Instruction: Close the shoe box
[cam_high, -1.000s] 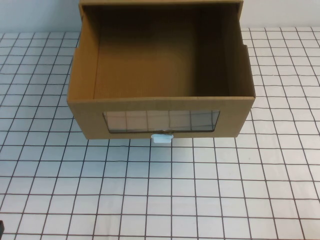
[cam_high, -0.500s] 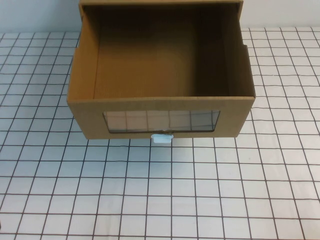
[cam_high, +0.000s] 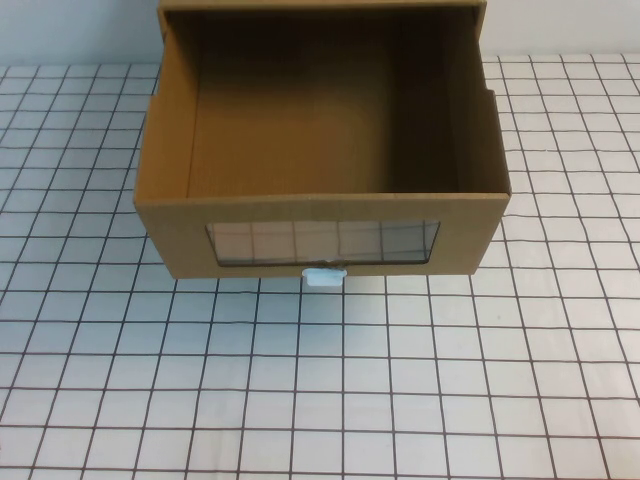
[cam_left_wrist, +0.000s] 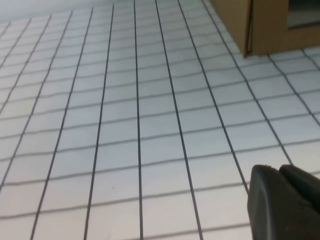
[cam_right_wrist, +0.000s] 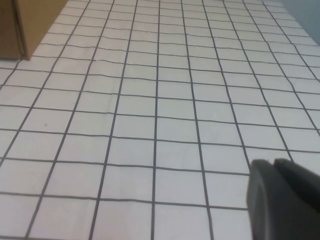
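The shoe box (cam_high: 170, 235) is a brown cardboard drawer box on the gridded table, in the upper middle of the high view. Its drawer is pulled out toward me and is empty inside. The front has a clear window (cam_high: 322, 242) with a small white pull (cam_high: 325, 276) just below it. Neither gripper shows in the high view. In the left wrist view my left gripper (cam_left_wrist: 278, 169) is shut and empty, low over the table, with the box corner (cam_left_wrist: 265, 25) well ahead. In the right wrist view my right gripper (cam_right_wrist: 274, 162) is shut and empty, far from the box corner (cam_right_wrist: 30, 20).
The white gridded tabletop (cam_high: 320, 400) spreads in front of the box and to both sides. A pale wall (cam_high: 560, 25) rises behind the box.
A dark tip at the high view's bottom left corner one second ago has gone out of the picture. The box has not moved.
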